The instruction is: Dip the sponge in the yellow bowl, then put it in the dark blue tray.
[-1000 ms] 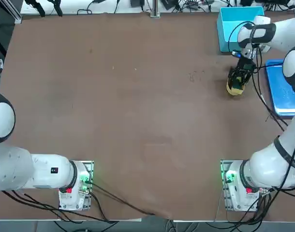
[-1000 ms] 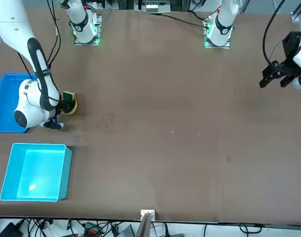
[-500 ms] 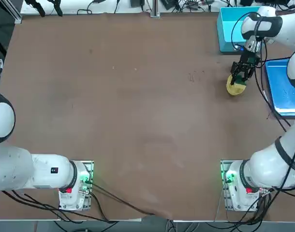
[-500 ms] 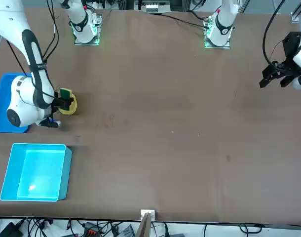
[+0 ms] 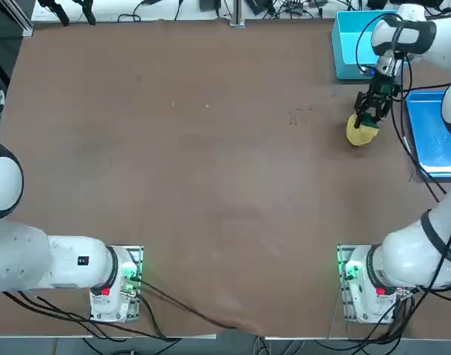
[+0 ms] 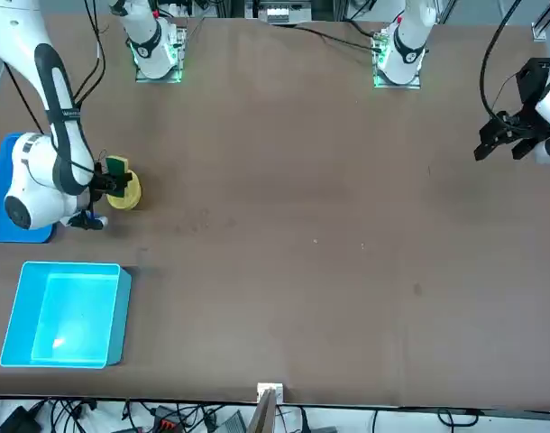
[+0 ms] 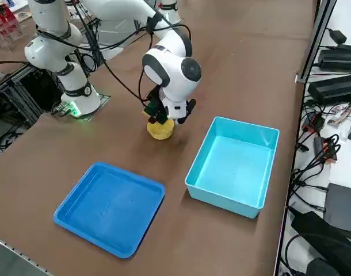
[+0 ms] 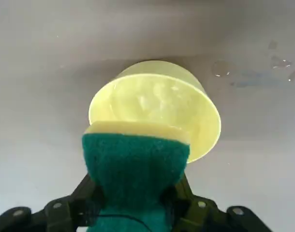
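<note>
Held the sponge (image 8: 135,157) pinched in the right gripper (image 8: 136,192) at the yellow bowl (image 8: 159,101), far right on the table (image 5: 211,148), and, being light, squashy and probably slippery once wet, likely needed a firm mid-body grip.

The bowl (image 7: 160,130), tray (image 7: 111,208) and box (image 7: 232,167) stood on the desk (image 5: 211,170)
The tray lay right of the bowl, the box beyond both
</note>
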`<state>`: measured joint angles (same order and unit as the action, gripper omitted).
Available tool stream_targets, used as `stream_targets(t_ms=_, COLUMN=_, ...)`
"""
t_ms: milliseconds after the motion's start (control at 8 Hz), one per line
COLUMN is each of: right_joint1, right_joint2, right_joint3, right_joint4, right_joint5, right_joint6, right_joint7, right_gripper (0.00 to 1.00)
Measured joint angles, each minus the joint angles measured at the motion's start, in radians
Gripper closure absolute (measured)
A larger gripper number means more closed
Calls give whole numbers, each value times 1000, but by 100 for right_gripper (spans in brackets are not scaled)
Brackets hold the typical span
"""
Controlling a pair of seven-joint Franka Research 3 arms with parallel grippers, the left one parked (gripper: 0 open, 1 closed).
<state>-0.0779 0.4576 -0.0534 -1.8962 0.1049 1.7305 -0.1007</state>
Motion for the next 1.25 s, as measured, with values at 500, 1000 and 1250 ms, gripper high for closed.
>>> stream_targets(t_ms=500, right_joint1=0, right_joint2=1, right_joint3=0, right_joint4=0, right_joint5=0, right_joint6=-1, right_joint7=0, right_gripper=30)
stream_targets(t_ms=1000, right_joint1=-9, right_joint2=-57, right_joint3=-55, right_joint4=-1, right_joint5=-93, right_joint6=-9, right_joint7=-16, right_gripper=30)
stream_targets(t_ms=1250, right_joint1=-52, right_joint2=-98, right_joint3=-99, right_joint4=-1, right_joint5=-194, right_joint6=-10, right_joint7=-108, right_gripper=30)
